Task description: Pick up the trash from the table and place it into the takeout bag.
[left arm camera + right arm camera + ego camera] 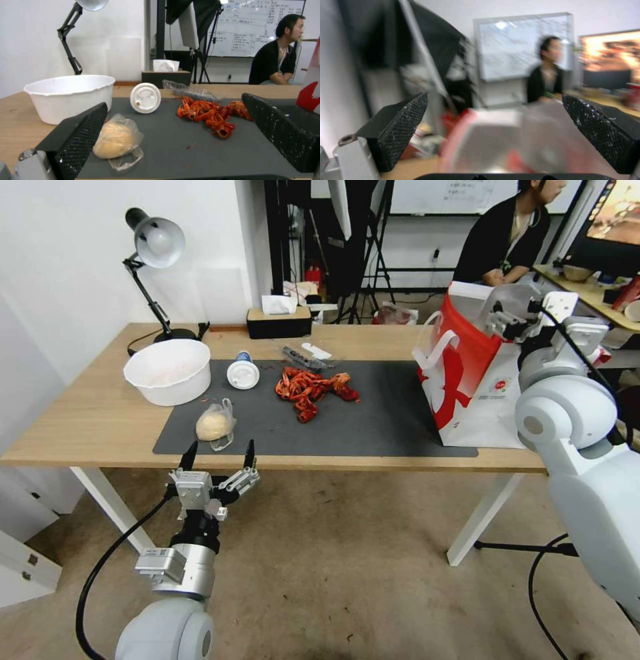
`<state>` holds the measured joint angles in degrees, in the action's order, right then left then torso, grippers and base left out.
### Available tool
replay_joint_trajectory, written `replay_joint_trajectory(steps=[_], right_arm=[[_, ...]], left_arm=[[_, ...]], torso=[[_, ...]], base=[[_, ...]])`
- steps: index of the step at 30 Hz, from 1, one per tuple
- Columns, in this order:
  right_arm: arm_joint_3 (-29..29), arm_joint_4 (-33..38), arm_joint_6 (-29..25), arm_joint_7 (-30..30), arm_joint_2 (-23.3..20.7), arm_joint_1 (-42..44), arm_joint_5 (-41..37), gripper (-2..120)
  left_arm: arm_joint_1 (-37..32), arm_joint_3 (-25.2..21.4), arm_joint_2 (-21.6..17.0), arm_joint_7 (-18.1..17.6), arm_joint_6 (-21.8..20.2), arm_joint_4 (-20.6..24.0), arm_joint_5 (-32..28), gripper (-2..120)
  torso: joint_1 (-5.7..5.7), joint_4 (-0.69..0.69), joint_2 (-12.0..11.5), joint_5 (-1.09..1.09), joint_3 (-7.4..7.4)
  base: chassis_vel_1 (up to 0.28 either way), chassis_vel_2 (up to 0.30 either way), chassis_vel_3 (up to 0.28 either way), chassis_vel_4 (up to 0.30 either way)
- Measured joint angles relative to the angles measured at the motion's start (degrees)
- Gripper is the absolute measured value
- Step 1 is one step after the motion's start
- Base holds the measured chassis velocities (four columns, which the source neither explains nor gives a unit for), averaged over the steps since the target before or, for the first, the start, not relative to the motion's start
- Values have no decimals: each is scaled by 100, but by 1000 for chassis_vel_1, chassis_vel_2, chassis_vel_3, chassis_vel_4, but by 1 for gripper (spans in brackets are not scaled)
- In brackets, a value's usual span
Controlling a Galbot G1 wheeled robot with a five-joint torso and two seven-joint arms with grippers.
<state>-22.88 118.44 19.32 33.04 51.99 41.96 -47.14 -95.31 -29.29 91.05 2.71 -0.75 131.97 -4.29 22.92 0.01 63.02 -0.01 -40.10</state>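
My left gripper: it hung just off the near edge of the table, in front of the bun, fingers spread wide apart and holding nothing.
My right gripper: I had it raised over the open top of the bag; its fingers stood well apart, with nothing between them.
Table: light wood on white legs, a dark grey mat across its middle.
Bun in clear bag: on the mat's near left corner, just beyond my left fingertips.
White-lidded cup: lying on its side at the mat's far left edge, lid facing me.
White bowl: on bare wood left of the mat, beside the cup.
Red crayfish shells: piled on the mat's middle.
Clear wrapper: behind the shells at the mat's far edge.
Takeout bag: upright on the mat's right end, white with red side panels, a loop handle hanging to the left.
Desk lamp: at the far left corner.
Tissue box: at the far edge.
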Motion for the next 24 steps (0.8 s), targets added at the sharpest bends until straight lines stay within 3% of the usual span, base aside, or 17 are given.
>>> replay_joint_trajectory(steps=[7, 11, 14, 20, 22, 24], right_arm=[[-74, 682, -1050, -858, -46, 920, 153, 100], [-48, 943, -1387, -1241, 66, 1408, 576, 100], [-6, 1268, -1789, -1648, 271, 2242, 1437, 100], [63, 1396, -2169, -1684, 567, 3344, 2421, 100], [76, 1296, -2514, -1613, 778, 3964, 3040, 100], [83, 1270, -2568, -1561, 817, 4084, 3130, 100]], left_arm=[[-4, -5, -17, -6, 24, 2, -5, 100], [-5, -8, -23, -8, 36, 2, -8, 100], [-4, -8, -24, -15, 61, -19, -13, 100], [4, -18, -47, -24, 76, -63, -27, 100], [25, -31, -71, -30, 78, -87, -44, 100], [31, -34, -75, -31, 78, -94, -46, 100]], torso=[[0, -2, 0, 1, 0], [-2, 0, 1, 1, 0], [-1, 0, 0, 0, 1], [-1, -3, 1, 1, 1], [-2, -1, 1, 0, 1], [-1, -1, 1, 2, 1]], base=[[0, 0, 0, 0], [0, 0, 0, 0], [0, 0, 0, 0], [0, 0, 0, 0], [0, 0, 0, 0], [0, 0, 0, 0]])
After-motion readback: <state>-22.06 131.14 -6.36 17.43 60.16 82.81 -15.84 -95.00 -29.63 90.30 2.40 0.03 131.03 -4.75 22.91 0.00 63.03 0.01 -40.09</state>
